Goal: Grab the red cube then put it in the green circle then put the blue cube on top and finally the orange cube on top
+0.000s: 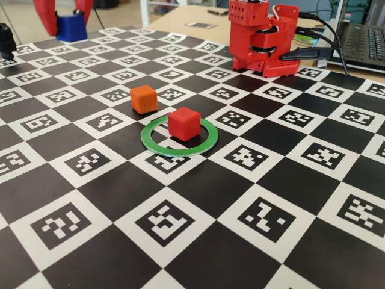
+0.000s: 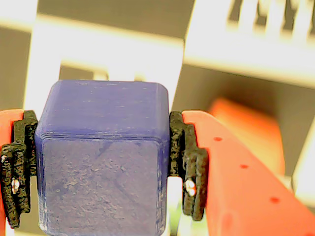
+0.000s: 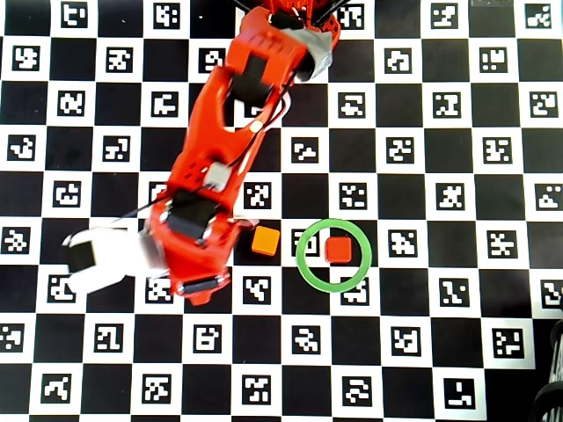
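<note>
Two black ribbed pads (image 2: 187, 162) are pressing against opposite sides of the blue cube (image 2: 103, 162) in the wrist view, one at 9 o'clock and one at 3 o'clock of it, so the gripper (image 2: 101, 169) is clamping the cube between its red fingers. The cube is filling most of the lower left of that picture (its near face looks grainy and scuffed), and the checkered surface beyond it is blurred.

In the fixed view the same blue cube (image 1: 71, 27) is sitting between the red finger tips (image 1: 46, 18) at the top left, near the far edge of the checkered board (image 1: 198, 241); whether it is resting on the board or hanging just above it I cannot tell. In the overhead view the cube is hidden under the arm (image 3: 220, 167), which is reaching from its base at 12 o'clock down toward 7 o'clock.

The red cube (image 1: 183, 123) is lying inside the green circle (image 1: 157, 147) near the board's middle, toward the ring's far rim. The orange cube (image 1: 144, 99) is standing just outside the ring at about 10 o'clock in the fixed view, at 9 o'clock of it from overhead (image 3: 266, 240), apart from the red cube. The arm's red base (image 1: 261, 39) is standing at the board's far right edge.
</note>
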